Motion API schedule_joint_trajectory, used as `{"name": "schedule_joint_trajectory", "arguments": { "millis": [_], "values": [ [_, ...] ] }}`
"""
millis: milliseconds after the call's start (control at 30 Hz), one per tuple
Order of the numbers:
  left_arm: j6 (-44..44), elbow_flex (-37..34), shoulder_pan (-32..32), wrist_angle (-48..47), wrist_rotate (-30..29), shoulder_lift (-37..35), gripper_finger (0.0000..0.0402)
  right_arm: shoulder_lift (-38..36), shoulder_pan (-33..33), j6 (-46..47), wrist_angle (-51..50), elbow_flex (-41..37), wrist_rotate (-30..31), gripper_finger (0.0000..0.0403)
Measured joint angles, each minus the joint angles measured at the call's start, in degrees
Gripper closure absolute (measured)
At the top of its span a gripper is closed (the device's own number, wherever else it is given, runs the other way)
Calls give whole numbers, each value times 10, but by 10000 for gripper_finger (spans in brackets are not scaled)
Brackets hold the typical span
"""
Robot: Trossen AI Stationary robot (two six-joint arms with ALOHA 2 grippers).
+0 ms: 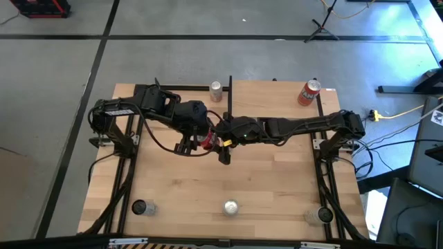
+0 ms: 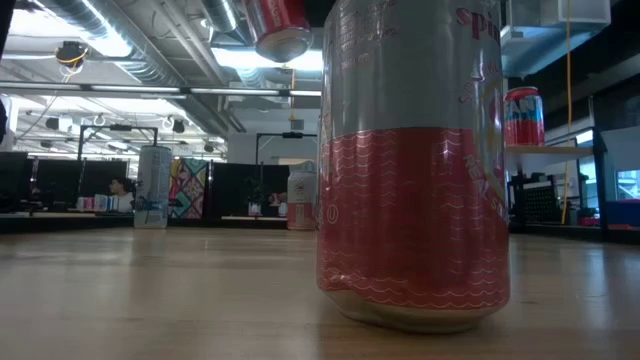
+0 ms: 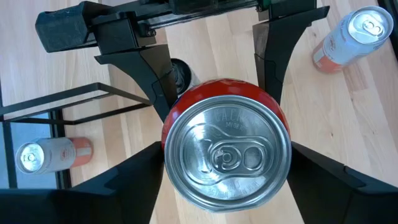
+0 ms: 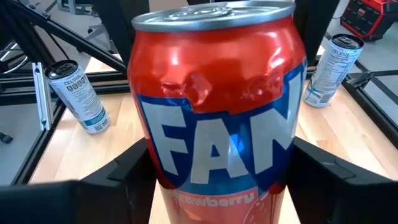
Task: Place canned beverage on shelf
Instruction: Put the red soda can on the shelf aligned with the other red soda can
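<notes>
High view: the 2 arms meet over the middle of the table (image 1: 277, 187), and a red can (image 1: 206, 140) sits between the left hand (image 1: 201, 142) and the right hand (image 1: 223, 143). The left wrist view looks straight onto the silver lid of the red can (image 3: 227, 155), with 1 dark finger (image 3: 124, 186) close on each side of it; contact cannot be made out, so whether the left hand grips the can cannot be told. The right wrist view shows the same can's side (image 4: 214, 106), dented near the top and printed with large white letters, filling the space between that hand's fingers (image 4: 118, 171); its grip cannot be told either. In the low view the can (image 2: 278, 25) hangs high above the table.

The shelf (image 1: 273, 104) lies at the far right part of the table, edged by thin black posts. An orange can (image 1: 309, 92) stands near its far right corner. A silver can (image 1: 216, 88) stands at the far edge, just left of the shelf. At the near edge stand 3 more cans: a dark one (image 1: 140, 207) to the left, a silver one (image 1: 230, 206) in the middle, another (image 1: 323, 215) to the right.
</notes>
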Motion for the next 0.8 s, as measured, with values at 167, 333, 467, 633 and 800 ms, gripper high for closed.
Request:
{"name": "schedule_joint_trajectory", "arguments": {
  "millis": [167,333,467,633,800],
  "values": [
    [-24,2,0,2,-11,-5,88,-24,0,4,-27,-1,19,139],
    [-61,2,0,-11,-30,-21,84,-63,1,19,-102,0,78,139],
    [-93,2,0,-18,-55,-41,83,-93,15,41,-189,-1,158,139],
    [-125,2,4,-12,-63,-71,83,-140,40,81,-282,-7,271,139],
    [-144,1,7,-11,-68,-98,83,-194,58,152,-336,-60,332,139]
  ]
}}
